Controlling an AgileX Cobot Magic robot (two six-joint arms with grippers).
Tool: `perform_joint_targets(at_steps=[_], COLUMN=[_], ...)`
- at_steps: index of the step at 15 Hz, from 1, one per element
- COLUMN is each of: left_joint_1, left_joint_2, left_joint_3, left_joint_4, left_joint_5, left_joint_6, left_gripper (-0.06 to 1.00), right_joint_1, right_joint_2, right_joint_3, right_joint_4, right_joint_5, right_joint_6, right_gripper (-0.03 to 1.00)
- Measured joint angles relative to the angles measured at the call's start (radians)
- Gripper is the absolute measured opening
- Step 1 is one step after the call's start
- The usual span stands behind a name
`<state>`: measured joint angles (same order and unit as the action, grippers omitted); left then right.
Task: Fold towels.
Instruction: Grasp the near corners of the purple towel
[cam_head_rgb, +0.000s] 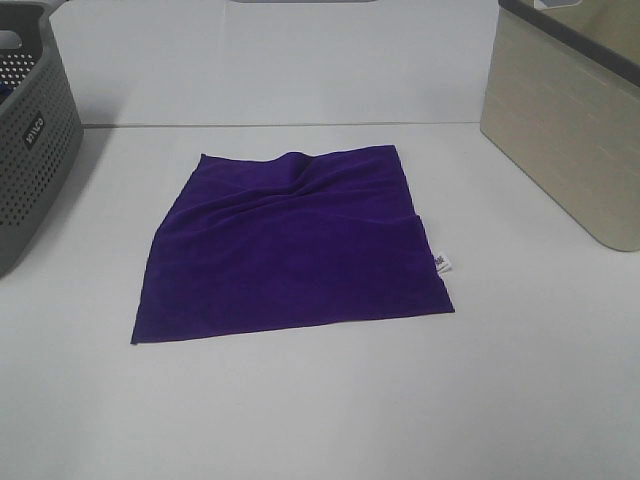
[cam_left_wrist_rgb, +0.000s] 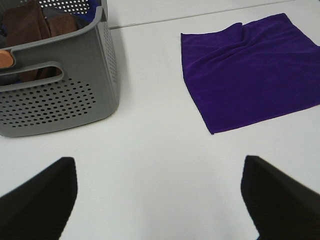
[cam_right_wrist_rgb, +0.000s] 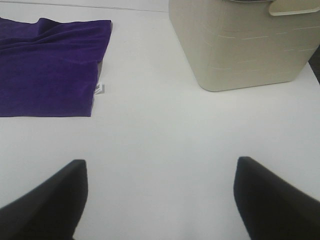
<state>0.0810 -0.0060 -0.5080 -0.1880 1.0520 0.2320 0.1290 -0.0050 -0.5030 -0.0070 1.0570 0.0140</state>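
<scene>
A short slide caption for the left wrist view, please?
Open left gripper above table; grey basket and spread purple towel ahead.

A flat white table (cam_head_rgb: 320, 420) fills most of the exterior high frame. It is matte and evenly lit, with only soft, faint shadows. Across the upper part of the frame a thin dark seam (cam_head_rgb: 280, 124) marks where the tabletop ends and a pale white surface (cam_head_rgb: 270, 60) begins beyond it. At the left edge stands a grey perforated plastic basket (cam_head_rgb: 30, 150) with a handle cut-out, a dim shadow lying on the table beside it. At the upper right sits a beige bin (cam_head_rgb: 570, 130) with a dark rim, cropped by the frame. The light is diffuse and slightly cool.
</scene>
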Motion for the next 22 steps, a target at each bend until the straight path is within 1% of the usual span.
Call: perform_joint_targets(at_steps=[3, 4, 6, 8, 12, 15, 16, 22], left_joint_1=[0.0, 0.0, 0.0, 0.0, 0.0, 0.0, 0.0, 0.0], left_joint_2=[0.0, 0.0, 0.0, 0.0, 0.0, 0.0, 0.0, 0.0], left_joint_3=[0.0, 0.0, 0.0, 0.0, 0.0, 0.0, 0.0, 0.0], left_joint_4=[0.012, 0.014, 0.015, 0.015, 0.02, 0.025, 0.027, 0.032], left_joint_5=[0.0, 0.0, 0.0, 0.0, 0.0, 0.0, 0.0, 0.0], left_joint_6=[0.0, 0.0, 0.0, 0.0, 0.001, 0.001, 0.001, 0.0], left_gripper=[0.82, 0.82, 0.82, 0.82, 0.82, 0.95, 0.98, 0.99], right_joint_1=[0.0, 0.0, 0.0, 0.0, 0.0, 0.0, 0.0, 0.0], right_joint_2=[0.0, 0.0, 0.0, 0.0, 0.0, 0.0, 0.0, 0.0], right_joint_3=[0.0, 0.0, 0.0, 0.0, 0.0, 0.0, 0.0, 0.0], right_joint_4=[0.0, 0.0, 0.0, 0.0, 0.0, 0.007, 0.007, 0.007], right_joint_5=[0.0, 0.0, 0.0, 0.0, 0.0, 0.0, 0.0, 0.0], right_joint_6=[0.0, 0.0, 0.0, 0.0, 0.0, 0.0, 0.0, 0.0], right_gripper=[0.79, 0.82, 0.94, 0.97, 0.99, 0.99, 0.99, 0.99])
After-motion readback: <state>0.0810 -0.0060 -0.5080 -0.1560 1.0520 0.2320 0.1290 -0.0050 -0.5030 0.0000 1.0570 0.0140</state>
